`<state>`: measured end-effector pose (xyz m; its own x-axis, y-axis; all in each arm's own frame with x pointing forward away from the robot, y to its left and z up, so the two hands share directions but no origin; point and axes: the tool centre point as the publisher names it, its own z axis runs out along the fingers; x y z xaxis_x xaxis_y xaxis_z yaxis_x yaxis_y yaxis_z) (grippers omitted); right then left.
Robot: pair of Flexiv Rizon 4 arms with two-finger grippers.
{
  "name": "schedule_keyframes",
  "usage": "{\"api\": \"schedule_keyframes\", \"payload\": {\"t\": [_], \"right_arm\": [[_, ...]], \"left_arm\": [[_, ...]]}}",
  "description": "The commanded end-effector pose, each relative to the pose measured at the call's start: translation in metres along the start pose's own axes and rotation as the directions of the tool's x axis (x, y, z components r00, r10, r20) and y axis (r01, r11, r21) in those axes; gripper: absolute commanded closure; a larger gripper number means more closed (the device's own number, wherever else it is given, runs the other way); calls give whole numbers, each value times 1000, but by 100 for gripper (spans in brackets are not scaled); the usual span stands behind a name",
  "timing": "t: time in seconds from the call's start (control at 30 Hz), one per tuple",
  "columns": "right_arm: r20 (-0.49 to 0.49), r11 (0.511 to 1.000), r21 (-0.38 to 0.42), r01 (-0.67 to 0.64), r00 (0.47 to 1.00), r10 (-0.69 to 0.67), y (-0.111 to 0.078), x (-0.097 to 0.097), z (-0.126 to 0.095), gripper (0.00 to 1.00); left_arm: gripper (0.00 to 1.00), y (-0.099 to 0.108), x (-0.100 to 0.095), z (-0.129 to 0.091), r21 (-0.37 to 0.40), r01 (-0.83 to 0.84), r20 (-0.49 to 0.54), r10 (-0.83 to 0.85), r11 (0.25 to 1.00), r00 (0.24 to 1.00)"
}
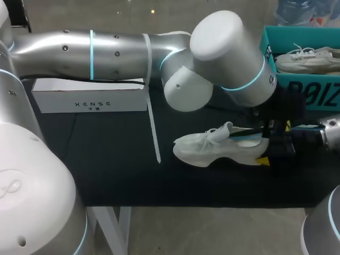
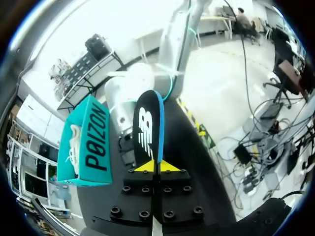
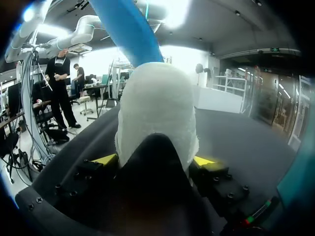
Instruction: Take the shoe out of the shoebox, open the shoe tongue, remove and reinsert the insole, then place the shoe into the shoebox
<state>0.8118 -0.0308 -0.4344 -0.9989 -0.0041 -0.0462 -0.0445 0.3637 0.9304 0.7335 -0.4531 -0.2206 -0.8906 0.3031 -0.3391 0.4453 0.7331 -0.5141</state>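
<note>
Two grippers meet at a white shoe at the centre right of the head view, on the black table. The left gripper has its yellow tips pressed together on a dark insole with a blue edge, which stands straight out ahead of them. The right gripper clamps the shoe's heel, one yellow tip on either side. The teal shoebox sits at the upper right of the head view, with a second shoe inside.

The step looks like carrying the insole through the air above the shoe. To do it well, the right gripper should hold the heel firm. The left should keep the insole pinched and clear of the shoe, so the thin piece does not buckle or catch on the collar.

Head view shows the whole shoe and both arms, and the left gripper's fingers are in sight. The left wrist view best shows the pinch on the insole. Only the right wrist view shows the heel grip, with the insole's blue edge rising beyond the shoe.
</note>
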Motion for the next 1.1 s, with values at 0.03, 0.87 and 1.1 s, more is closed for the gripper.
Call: {"api": "schedule_keyframes", "payload": {"t": [0.03, 0.87, 1.1], "right_arm": [[1, 1000, 2, 1, 1000, -1, -2, 0, 2, 100], [1, 1000, 2, 1, 1000, -1, -2, 0, 2, 100], [1, 1000, 2, 1, 1000, -1, -2, 0, 2, 100]], "left_arm": [[100, -15, -13, -32, 87, 36, -28, -33, 996, 999], [100, 9, -78, -187, 544, 473, -334, -338, 693, 880], [100, 57, -83, -193, 585, 626, -492, -387, 515, 780]]}}
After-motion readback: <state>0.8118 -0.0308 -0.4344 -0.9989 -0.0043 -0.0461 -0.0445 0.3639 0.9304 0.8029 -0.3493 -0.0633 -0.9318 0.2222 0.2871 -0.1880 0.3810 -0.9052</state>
